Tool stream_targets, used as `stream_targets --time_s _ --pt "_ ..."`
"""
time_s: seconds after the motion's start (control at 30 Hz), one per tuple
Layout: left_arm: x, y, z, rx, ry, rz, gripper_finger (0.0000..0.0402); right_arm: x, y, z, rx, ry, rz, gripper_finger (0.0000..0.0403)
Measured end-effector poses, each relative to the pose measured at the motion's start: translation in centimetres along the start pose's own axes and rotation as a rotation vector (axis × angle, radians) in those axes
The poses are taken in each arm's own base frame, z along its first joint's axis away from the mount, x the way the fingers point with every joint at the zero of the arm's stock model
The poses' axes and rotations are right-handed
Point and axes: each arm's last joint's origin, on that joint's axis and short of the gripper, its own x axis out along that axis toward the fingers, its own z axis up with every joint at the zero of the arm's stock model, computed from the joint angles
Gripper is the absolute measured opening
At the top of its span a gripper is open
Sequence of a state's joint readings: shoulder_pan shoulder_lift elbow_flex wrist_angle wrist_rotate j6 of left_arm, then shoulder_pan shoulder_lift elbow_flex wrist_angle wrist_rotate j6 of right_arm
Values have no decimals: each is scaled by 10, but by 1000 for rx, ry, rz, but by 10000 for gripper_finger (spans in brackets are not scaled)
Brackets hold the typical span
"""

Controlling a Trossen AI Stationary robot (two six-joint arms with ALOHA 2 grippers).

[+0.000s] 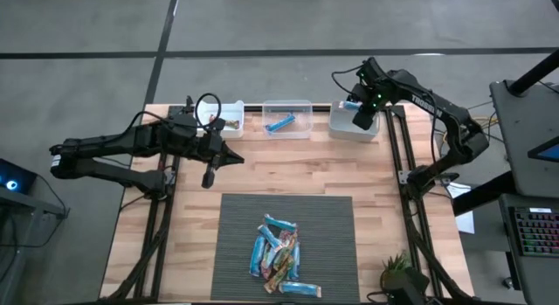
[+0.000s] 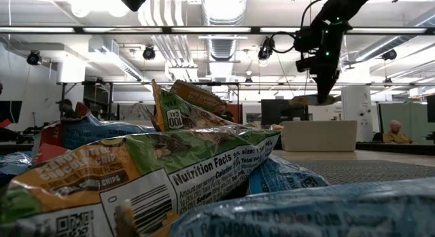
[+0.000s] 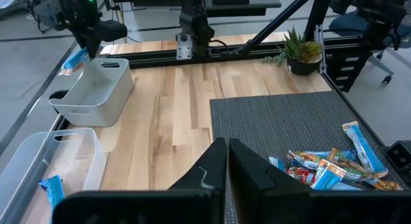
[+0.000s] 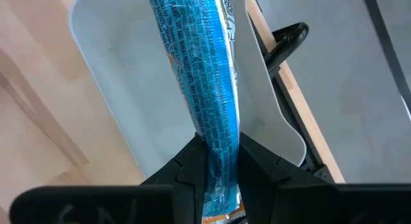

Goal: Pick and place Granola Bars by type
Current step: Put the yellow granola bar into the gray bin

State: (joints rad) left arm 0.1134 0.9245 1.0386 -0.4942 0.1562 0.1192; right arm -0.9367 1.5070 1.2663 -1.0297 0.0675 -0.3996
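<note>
- Right gripper [image 4: 221,156]: upper right of the high view, over the white bin [image 4: 115,76]; fingers clamped on a blue bar [image 4: 202,76] that hangs above the bin's hollow
- Advice: lower until the bar is within the walls, then open; a slanted drop may leave it on the rim
- Left gripper [image 1: 229,154]: centre-left of the high view, fingers pressed together, empty
- Remaining bars [image 1: 278,253]: heaped on the dark mat [image 1: 236,226], lower centre
- Clear bin [image 1: 288,107]: upper centre, one blue bar inside

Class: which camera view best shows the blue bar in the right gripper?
The right wrist view: the blue bar fills it, pinched by the right gripper over the white bin. High and left wrist views show a speck; the low view, barely anything.
</note>
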Motion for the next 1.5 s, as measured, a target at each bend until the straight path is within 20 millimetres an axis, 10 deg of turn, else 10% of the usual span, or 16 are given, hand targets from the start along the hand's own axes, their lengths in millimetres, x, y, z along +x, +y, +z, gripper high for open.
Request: stream_targets --time_s 1.5 --pt "0 0 0 0 0 0 0 1 -3 2 -43 -6 -73 63"
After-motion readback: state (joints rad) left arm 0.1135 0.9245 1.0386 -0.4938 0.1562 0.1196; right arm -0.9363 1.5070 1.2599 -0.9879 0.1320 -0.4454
